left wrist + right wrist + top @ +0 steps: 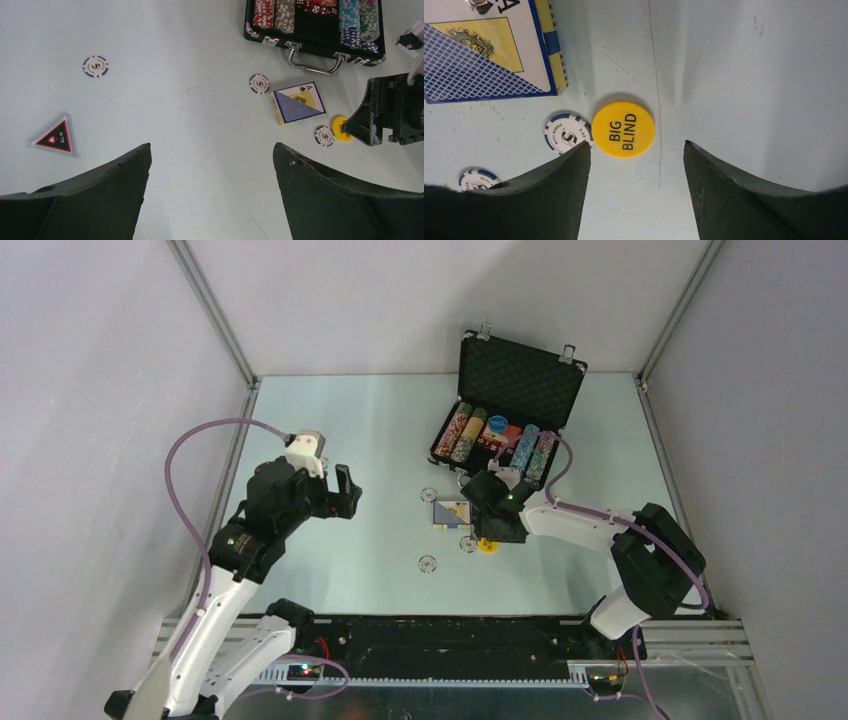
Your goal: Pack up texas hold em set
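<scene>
The black briefcase (520, 375) stands open at the back, lid up, with rows of chips inside (320, 46). In front of it on the table lie the card deck (450, 513) (484, 50), a yellow "BIG BLIND" disc (487, 545) (623, 129) and a white chip (567, 133) touching it. My right gripper (636, 145) hangs open low over the table, and the disc sits just beyond its fingertips. My left gripper (211, 146) is wide open and empty above bare table. A dark triangular piece (56, 137) lies to its left.
Three more white chips lie loose, one far left (95, 66), one near the deck (259, 83) and one nearer the table's front edge. The case's silver handle (315, 62) faces the deck. Grey walls with metal frame posts close in the table.
</scene>
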Available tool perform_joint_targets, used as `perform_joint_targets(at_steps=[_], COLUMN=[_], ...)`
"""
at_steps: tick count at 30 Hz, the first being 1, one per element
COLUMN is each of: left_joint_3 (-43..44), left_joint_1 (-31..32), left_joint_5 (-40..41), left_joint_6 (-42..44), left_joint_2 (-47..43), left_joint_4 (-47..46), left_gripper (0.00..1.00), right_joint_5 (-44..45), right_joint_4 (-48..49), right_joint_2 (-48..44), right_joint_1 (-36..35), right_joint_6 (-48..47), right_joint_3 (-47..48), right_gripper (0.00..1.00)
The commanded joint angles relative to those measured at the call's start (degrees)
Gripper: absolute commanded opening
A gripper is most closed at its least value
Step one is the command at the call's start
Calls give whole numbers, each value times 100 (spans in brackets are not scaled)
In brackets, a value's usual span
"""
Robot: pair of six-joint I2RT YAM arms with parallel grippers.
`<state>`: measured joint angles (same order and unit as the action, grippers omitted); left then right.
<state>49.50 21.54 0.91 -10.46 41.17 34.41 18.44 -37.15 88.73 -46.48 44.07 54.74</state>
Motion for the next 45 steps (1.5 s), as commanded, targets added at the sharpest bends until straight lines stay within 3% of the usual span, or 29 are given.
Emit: perform_joint_targets(at_steps=[1, 16, 28, 45], left_joint_3=[-31, -35, -30, -29], left_joint_1=[-62, -65, -64, -69], left_joint_5=[-4, -47, -159, -189], left_joint_6=[97, 97, 97, 97], left_joint_2=[-80, -102, -113, -109], left_joint_4=[-174, -175, -174, -176], left_gripper=[96, 96, 96, 96], right_joint_5=[-143, -101, 410, 665], right_joint_4=[193, 270, -239, -522], right_joint_2=[164, 706, 1059, 832], right_joint_1=[45, 27, -61, -89], right_joint_6=[211, 205, 262, 391], right_joint_3=[10, 117, 396, 258], right_gripper=[71, 66, 59, 62])
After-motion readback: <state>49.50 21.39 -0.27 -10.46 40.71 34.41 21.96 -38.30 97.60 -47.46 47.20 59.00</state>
